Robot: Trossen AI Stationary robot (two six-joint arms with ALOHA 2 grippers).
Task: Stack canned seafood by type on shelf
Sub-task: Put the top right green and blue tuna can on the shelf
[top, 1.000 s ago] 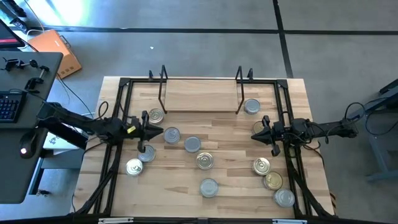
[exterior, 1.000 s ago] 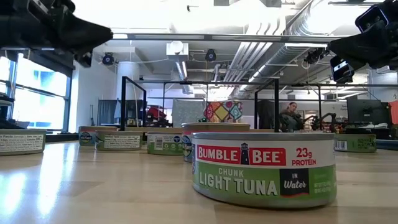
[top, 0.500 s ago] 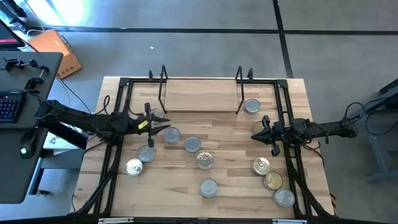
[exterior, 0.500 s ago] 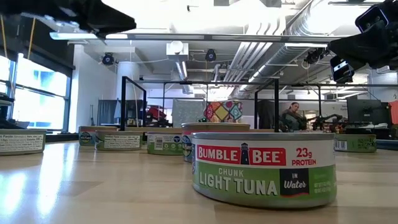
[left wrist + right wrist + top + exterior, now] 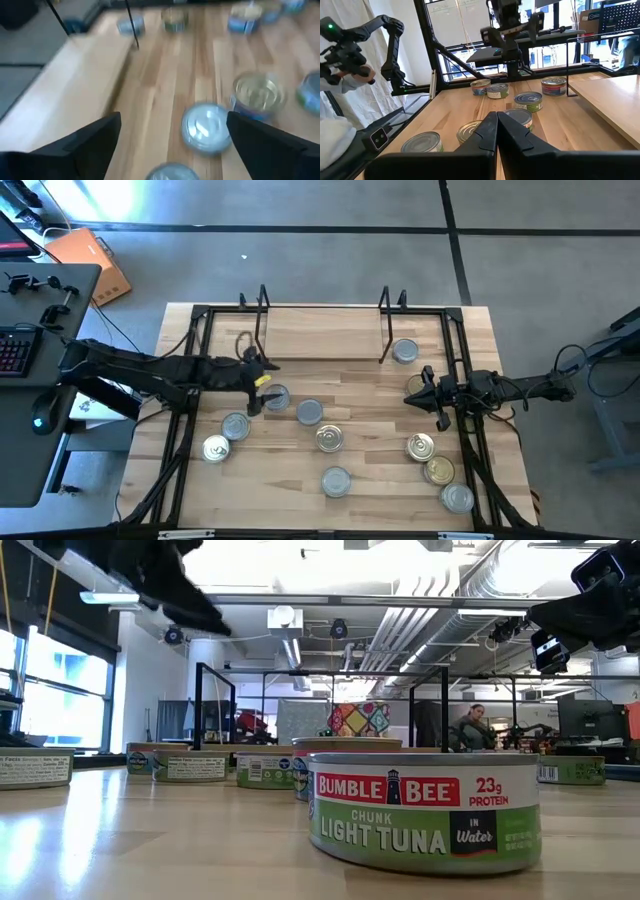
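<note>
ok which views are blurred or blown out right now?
Left wrist view: motion-blurred, tins smeared. Low view: sharp on the near tuna tin, ceiling lights blown out, arms silhouetted. High view: sharp, glare patch on the floor at top left. Right wrist view: sharp, bright windows behind.

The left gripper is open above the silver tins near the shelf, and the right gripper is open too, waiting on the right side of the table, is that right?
Not quite. The right gripper is shut: the right wrist view shows its fingers pressed together. The rest holds.
</note>
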